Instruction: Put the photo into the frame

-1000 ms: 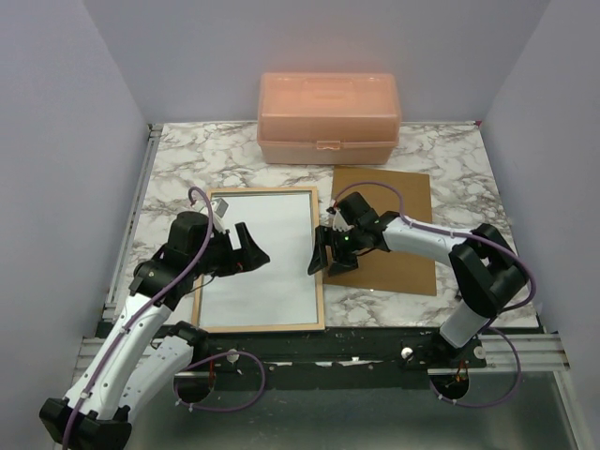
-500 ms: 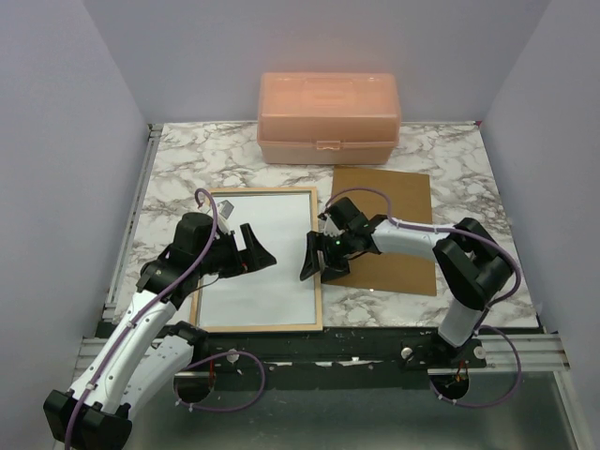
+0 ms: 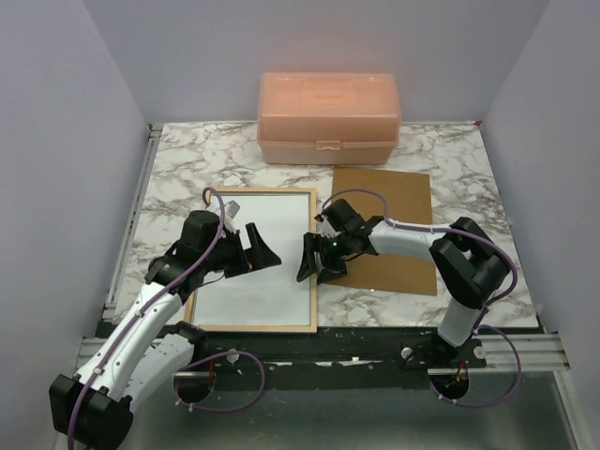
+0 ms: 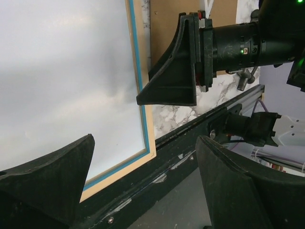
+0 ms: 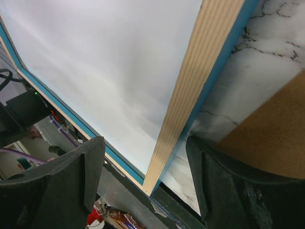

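Note:
The frame [image 3: 316, 262] lies flat at the table's near left, its light wood rim up and a blue inner edge showing. The photo [image 3: 258, 253] fills it and shows only a plain white face. My left gripper [image 3: 261, 251] is open and empty, hovering over the white sheet [image 4: 52, 71]. My right gripper [image 3: 311, 262] is open and straddles the frame's right rim [image 5: 200, 81], with one finger [image 5: 52, 191] over the photo [image 5: 109, 62] and the other over the marble. In the left wrist view a right-gripper finger [image 4: 174, 71] stands at the rim [image 4: 144, 124].
A stiff brown backing board [image 3: 389, 230] lies right of the frame, under the right arm; it also shows in the right wrist view [image 5: 279, 138]. A closed pink plastic box [image 3: 328, 117] stands at the back. The frame's near edge is close to the table's front rail [image 4: 190, 143].
My right gripper has moved left onto the frame's right rim, and the frame has shifted slightly left. My left gripper has moved a little to the right over the photo.

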You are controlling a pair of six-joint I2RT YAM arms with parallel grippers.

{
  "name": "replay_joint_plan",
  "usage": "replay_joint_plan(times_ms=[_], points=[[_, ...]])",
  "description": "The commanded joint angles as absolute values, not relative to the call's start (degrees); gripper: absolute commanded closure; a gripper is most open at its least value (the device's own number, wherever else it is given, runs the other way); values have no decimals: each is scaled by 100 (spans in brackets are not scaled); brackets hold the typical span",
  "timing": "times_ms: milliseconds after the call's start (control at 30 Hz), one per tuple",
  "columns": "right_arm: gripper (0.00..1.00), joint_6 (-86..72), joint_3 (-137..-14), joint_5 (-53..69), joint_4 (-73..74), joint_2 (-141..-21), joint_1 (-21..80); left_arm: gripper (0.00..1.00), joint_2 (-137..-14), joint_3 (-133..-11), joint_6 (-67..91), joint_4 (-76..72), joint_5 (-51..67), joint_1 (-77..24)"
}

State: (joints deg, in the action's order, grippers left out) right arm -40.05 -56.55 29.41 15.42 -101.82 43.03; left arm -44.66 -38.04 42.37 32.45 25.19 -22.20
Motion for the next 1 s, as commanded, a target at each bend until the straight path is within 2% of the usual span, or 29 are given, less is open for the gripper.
replay_joint_plan(times_ms=[0, 300, 733, 967], points=[[23, -3975, -5453, 2773, 1591, -9980, 4290, 10, -4743, -3714, 4430, 2669, 2891, -2310], [23, -3855, -4831, 2941, 1582, -9426, 3683, 10, -5807, -4052, 4604, 2035, 2946, -2904], [23, -3630, -4277, 3293, 1853, -8008, 2345, 10, -7771, -5352, 4828, 1626, 2761, -4154], [22, -3368, -4529, 2160, 2659, -7691, 1394, 10, -8313, -5797, 5034, 1379, 2672, -4592]])
